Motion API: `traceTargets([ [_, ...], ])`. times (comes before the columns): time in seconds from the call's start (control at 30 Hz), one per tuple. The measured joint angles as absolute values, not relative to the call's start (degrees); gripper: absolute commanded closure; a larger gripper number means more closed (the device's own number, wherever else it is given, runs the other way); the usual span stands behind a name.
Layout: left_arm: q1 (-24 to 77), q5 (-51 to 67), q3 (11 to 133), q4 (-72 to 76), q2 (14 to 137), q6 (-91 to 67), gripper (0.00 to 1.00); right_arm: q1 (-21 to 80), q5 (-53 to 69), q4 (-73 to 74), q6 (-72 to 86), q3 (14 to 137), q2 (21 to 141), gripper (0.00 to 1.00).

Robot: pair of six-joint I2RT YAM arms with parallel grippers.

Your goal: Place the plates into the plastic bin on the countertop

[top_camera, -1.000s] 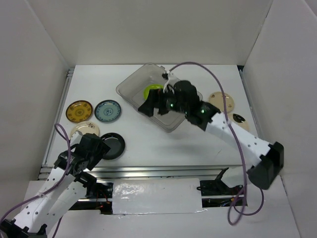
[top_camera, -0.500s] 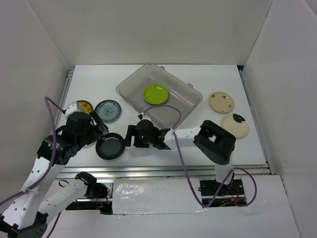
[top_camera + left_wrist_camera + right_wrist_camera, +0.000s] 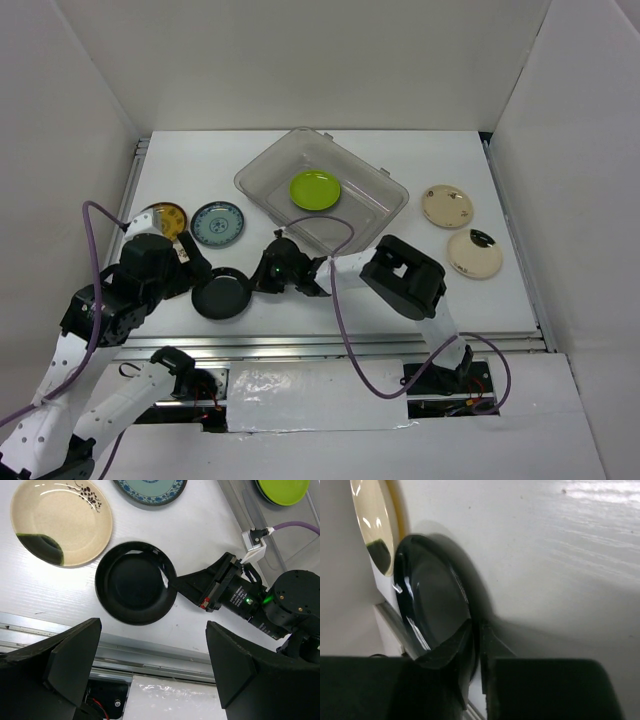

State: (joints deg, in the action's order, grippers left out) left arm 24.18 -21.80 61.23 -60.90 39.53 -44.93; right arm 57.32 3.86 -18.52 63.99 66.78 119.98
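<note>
While black plate (image 3: 134, 582) lies flat, hollow up, right claw (image 3: 171, 581) pinches its rim, left claw (image 3: 153, 630) wide.

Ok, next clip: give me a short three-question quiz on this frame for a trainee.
1. True or false: the lime green plate lies inside the plastic bin.
2. Which plate's rim sits between the fingers of the right hand? A teal plate, B black plate, C cream plate.
3. Fill in: the fingers of the left hand stand ____.
Key: 1 true; 2 B; 3 open.
</note>
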Motion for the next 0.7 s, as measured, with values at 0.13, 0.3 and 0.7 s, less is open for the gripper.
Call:
traceTargets([
  [0.13,24.1,-21.8,61.2,-60.9,39.5,-44.7,0.01,57.0,3.8,-18.5,65.0,65.8,119.7,1.0],
  [0.3,23.9,-23.0,61.2,-61.4,39.5,-44.3,0.01,57.3,0.1,-10.1,62.9,59.4,107.9,1.0],
  [0.7,22.4,-24.3,58.2,-59.7,41.3,-48.8,0.01,27.7,2.1,7.8,47.7,76.8,91.0,1.0],
])
